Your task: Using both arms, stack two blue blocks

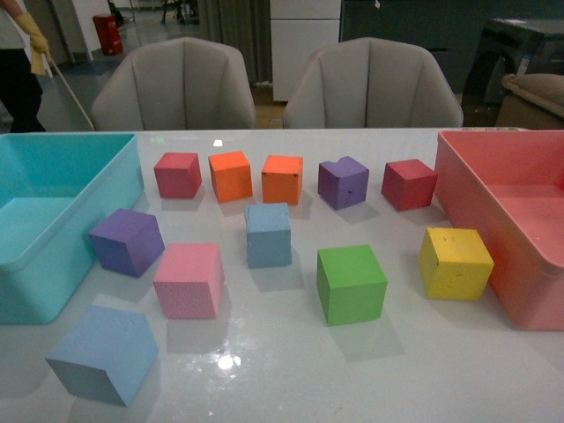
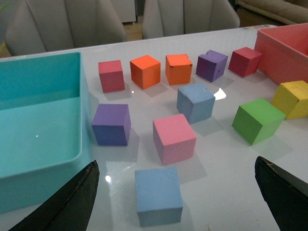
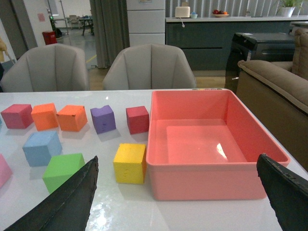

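The centre blue block (image 1: 269, 234) is shown at mid-table and the near blue block (image 1: 104, 354) at its seven o'clock, while the left gripper (image 2: 175, 166) and right gripper (image 3: 178, 161) are held spread and empty; the neighbouring pink cube (image 1: 189, 280) could be knocked by a wide finger, the arms being cut from view.

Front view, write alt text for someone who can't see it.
The middle blue block and the near-left blue block sit apart on a white table, among nine other coloured cubes. A turquoise bin stands left, a pink bin right. Neither arm is in view.
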